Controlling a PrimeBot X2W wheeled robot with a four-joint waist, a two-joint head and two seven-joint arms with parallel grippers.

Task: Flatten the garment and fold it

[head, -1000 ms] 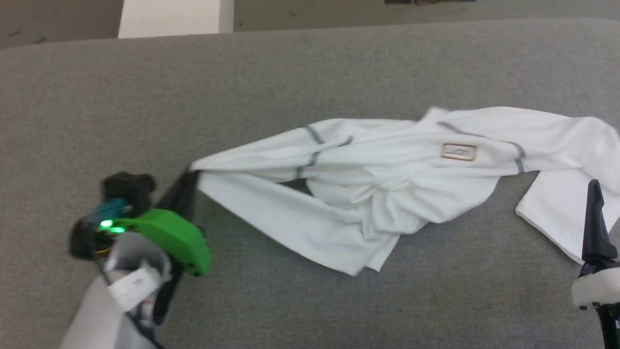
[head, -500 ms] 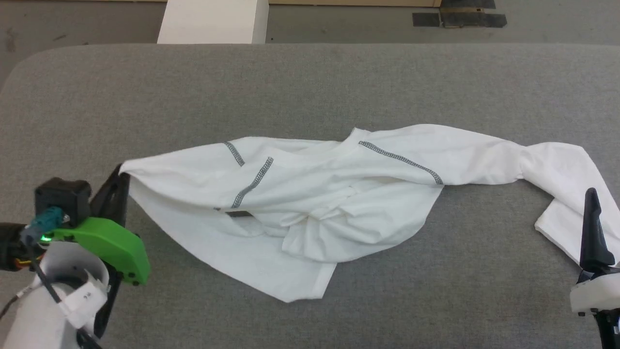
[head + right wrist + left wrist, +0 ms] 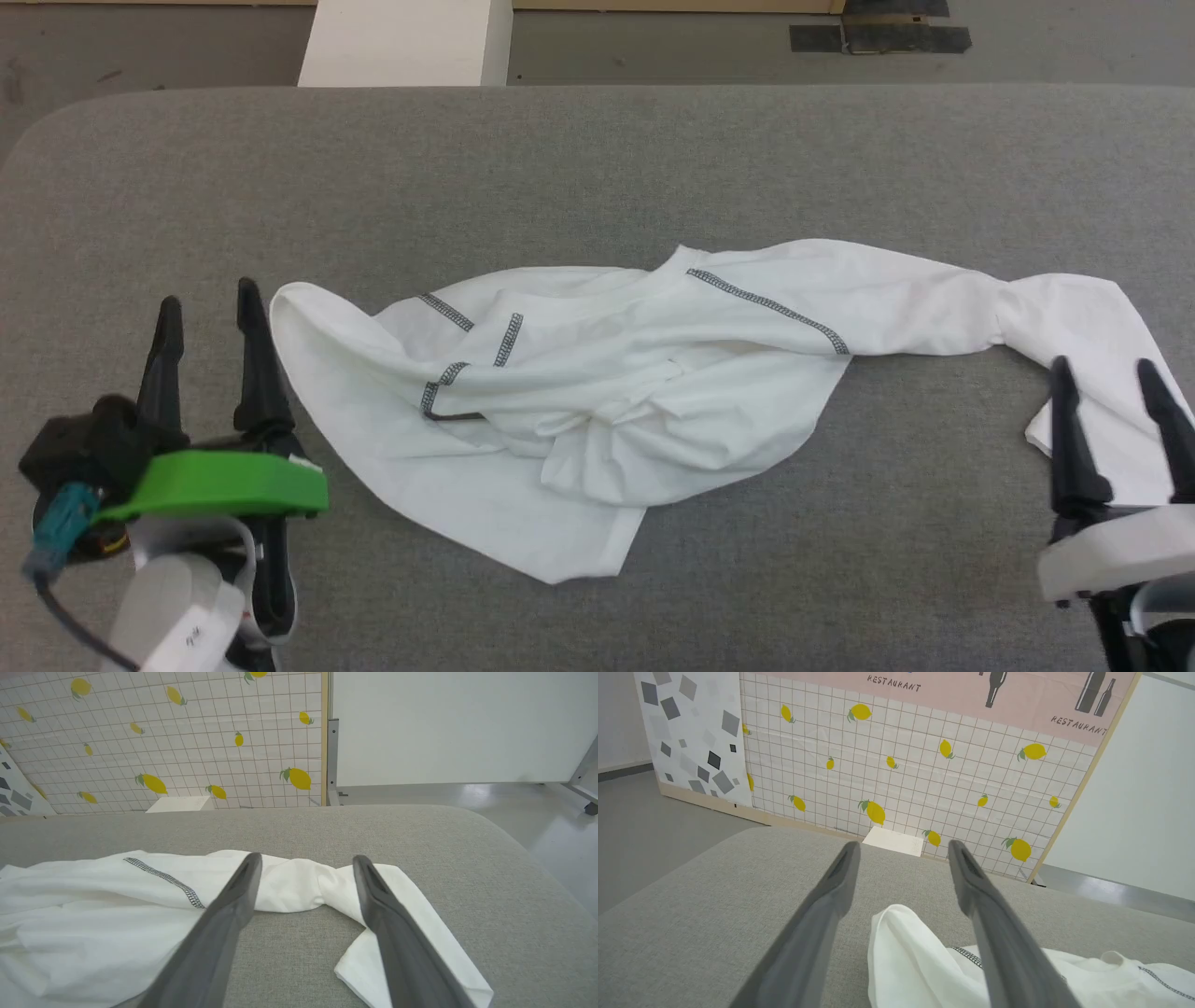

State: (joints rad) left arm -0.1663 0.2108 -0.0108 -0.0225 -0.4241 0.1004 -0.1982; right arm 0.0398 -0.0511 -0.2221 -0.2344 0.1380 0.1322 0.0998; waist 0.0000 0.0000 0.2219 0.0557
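Garment unheld, left tool, right tool spread

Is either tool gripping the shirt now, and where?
Nothing is held. The left tool and right tool stand open; the white long-sleeved cotton shirt lies loose on the grey table.

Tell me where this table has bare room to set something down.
Bare: the far strip of the table behind the white shirt, and the near strip between the left gripper and right gripper. Crowded: the middle band, where the shirt sprawls.
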